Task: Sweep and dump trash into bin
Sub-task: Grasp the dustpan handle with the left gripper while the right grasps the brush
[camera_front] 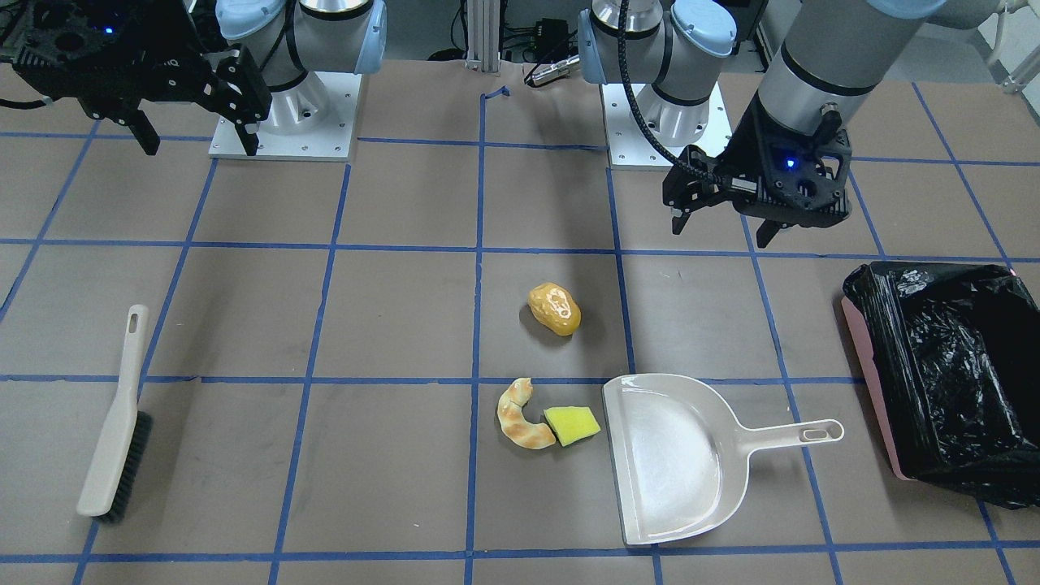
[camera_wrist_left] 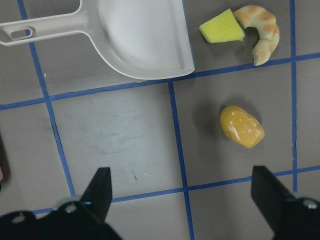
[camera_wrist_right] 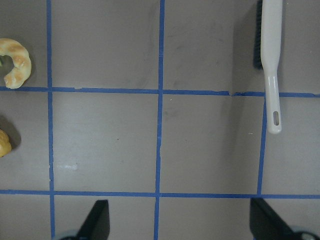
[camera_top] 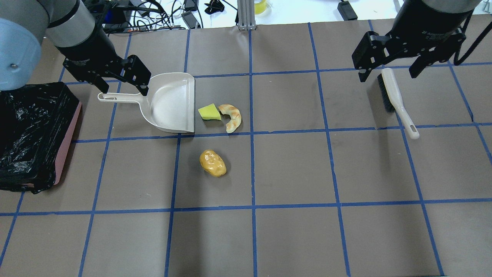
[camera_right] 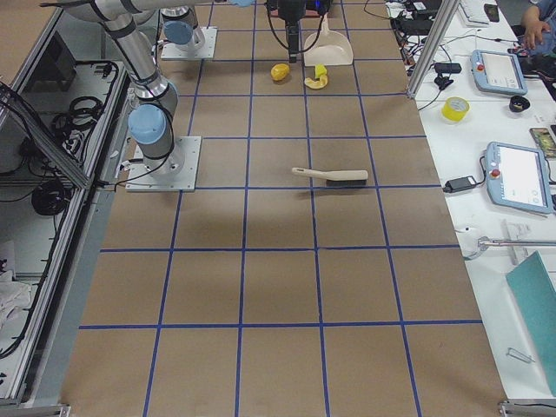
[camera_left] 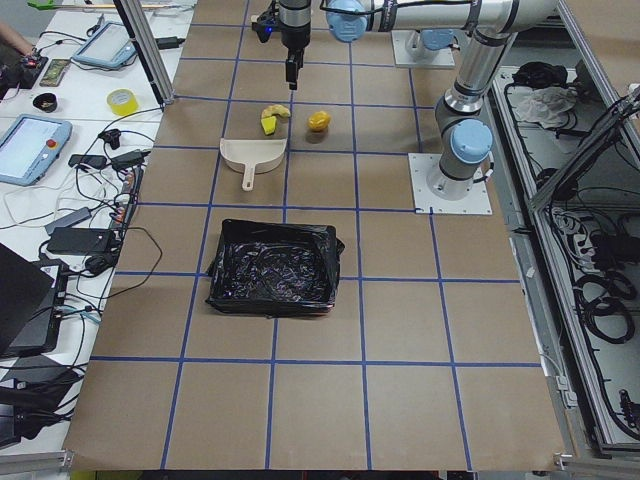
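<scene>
The trash lies mid-table: a glossy yellow potato lump (camera_front: 555, 309) (camera_top: 212, 163) (camera_wrist_left: 241, 126), a tan croissant piece (camera_front: 520, 416) (camera_top: 231, 116) and a yellow wedge (camera_front: 571, 425) (camera_top: 209, 112), which touches the croissant beside the mouth of the beige dustpan (camera_front: 674, 459) (camera_top: 169, 102). The pink bin (camera_front: 869, 366) (camera_top: 71, 130), lined with a black bag, stands at the table's end beyond the dustpan handle. My left gripper (camera_front: 721, 234) (camera_top: 123, 90) (camera_wrist_left: 182, 195) is open and empty, above the table near the dustpan handle. My right gripper (camera_front: 201, 148) (camera_top: 388, 77) (camera_wrist_right: 177, 215) is open and empty, above the brush.
A beige hand brush (camera_front: 114, 431) (camera_top: 396, 100) (camera_wrist_right: 270, 60) with black bristles lies flat on the robot's right side. Blue tape lines grid the brown table. Cables and devices lie beyond the table's far edge.
</scene>
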### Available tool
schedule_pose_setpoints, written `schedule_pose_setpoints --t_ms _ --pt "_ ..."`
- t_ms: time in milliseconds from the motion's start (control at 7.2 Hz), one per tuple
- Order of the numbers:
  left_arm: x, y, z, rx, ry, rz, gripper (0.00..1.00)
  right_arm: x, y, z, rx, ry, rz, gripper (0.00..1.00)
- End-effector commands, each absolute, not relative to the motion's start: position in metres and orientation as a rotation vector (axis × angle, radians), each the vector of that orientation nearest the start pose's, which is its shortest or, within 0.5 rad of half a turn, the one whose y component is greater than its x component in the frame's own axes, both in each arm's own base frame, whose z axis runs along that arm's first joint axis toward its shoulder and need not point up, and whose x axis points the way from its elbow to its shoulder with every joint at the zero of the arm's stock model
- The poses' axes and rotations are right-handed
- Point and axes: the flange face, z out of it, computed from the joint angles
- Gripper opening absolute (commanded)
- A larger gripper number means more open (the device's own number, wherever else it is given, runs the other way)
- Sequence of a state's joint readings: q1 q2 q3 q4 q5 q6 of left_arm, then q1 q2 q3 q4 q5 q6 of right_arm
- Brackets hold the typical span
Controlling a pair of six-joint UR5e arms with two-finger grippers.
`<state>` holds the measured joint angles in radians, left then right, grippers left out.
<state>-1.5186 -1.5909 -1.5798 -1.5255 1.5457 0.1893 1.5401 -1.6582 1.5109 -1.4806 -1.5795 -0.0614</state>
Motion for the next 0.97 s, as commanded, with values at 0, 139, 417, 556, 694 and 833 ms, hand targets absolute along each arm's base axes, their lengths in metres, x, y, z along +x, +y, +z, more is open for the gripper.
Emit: schedule_pose_setpoints --t_ms 0,139,417,556,694,833 --pt "-0.107 -0.517 0.467 0.278 3.147 -0.009 0.99 0.117 -0.464 0.545 -0.043 3.153 -0.074 1.0" --pt "-0.099 -0.523 0.465 0.438 3.125 -0.027 0.98 0.111 -0.467 0.541 -0.031 3.158 -0.062 1.0" --pt "-0.066 -0.552 0.448 0.763 3.041 -0.094 0.98 0.063 -0.473 0.49 -0.123 3.23 0.062 1.0" --pt "-0.042 -0.57 0.434 0.951 2.973 -0.112 0.98 0.02 -0.496 0.424 -0.062 3.207 0.142 1.0" --pt "-0.028 -0.587 0.416 1.191 2.879 -0.13 0.98 -0.016 -0.527 0.363 -0.046 3.204 0.133 1.0" --pt "-0.018 -0.599 0.4 1.417 2.77 -0.117 0.98 -0.035 -0.547 0.319 -0.118 3.197 0.173 0.99"
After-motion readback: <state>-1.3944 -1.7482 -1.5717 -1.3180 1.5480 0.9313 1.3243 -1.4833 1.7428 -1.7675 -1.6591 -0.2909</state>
